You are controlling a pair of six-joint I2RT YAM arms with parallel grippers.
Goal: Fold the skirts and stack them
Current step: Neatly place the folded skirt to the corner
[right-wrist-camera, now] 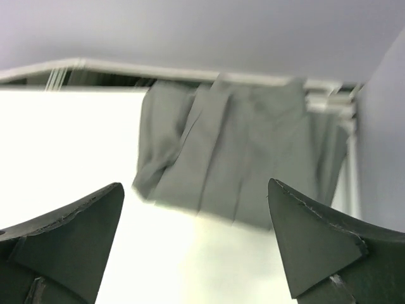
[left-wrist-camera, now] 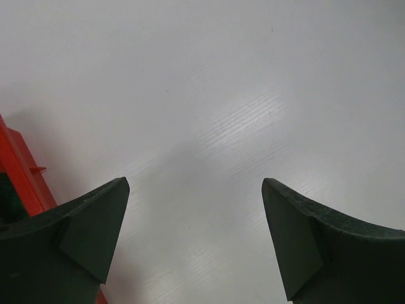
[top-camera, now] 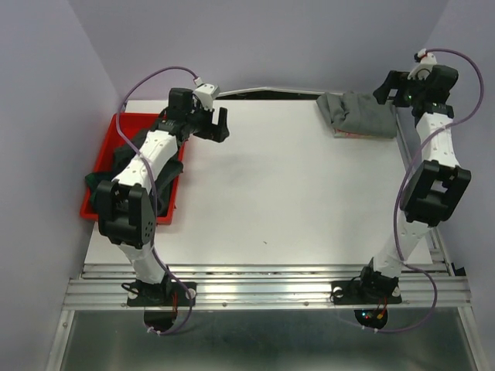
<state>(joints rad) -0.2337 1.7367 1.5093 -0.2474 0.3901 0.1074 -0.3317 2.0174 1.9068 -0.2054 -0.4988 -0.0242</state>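
Observation:
A folded grey pleated skirt (top-camera: 360, 114) lies at the table's far right corner, and a thin pale strip of other cloth shows under its near edge. It fills the middle of the right wrist view (right-wrist-camera: 240, 158). My right gripper (top-camera: 391, 90) is open and empty, just right of the skirt and above it (right-wrist-camera: 196, 185). Dark skirts (top-camera: 99, 187) lie bunched in the red bin (top-camera: 108, 127) at the left. My left gripper (top-camera: 220, 124) is open and empty over bare table just right of the bin (left-wrist-camera: 193, 183).
The red bin's wall (left-wrist-camera: 19, 168) shows at the left edge of the left wrist view. The white table (top-camera: 286, 193) ends at a metal rail along the near side. Purple-grey walls close in the back and both sides.

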